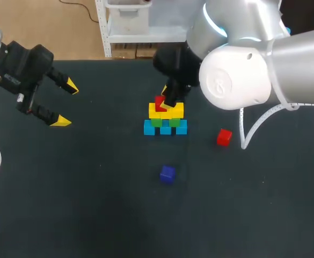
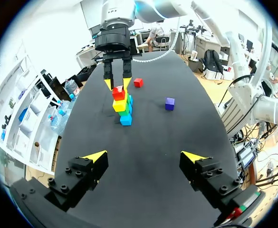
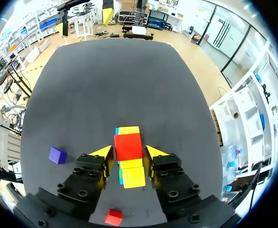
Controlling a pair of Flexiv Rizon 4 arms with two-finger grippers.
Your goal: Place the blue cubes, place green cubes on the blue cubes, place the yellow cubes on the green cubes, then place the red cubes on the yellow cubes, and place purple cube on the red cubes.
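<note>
A stack stands mid-table: a bottom row of blue cubes (image 1: 165, 128), green cubes (image 1: 165, 122) on them, yellow cubes (image 1: 166, 111) above. A red cube (image 1: 159, 102) rests on the yellow row's left part. My right gripper (image 1: 168, 95) points down over it, and its fingers grip the red cube (image 3: 128, 146). A second red cube (image 1: 224, 137) lies right of the stack. The purple cube (image 1: 167, 174) lies in front of it. My left gripper (image 1: 65, 104) hovers wide open and empty at the far left.
The dark table (image 1: 92, 204) carries nothing else. In the left wrist view the stack (image 2: 123, 110) is far ahead of the open left gripper (image 2: 146, 156), with the purple cube (image 2: 169, 103) off to one side.
</note>
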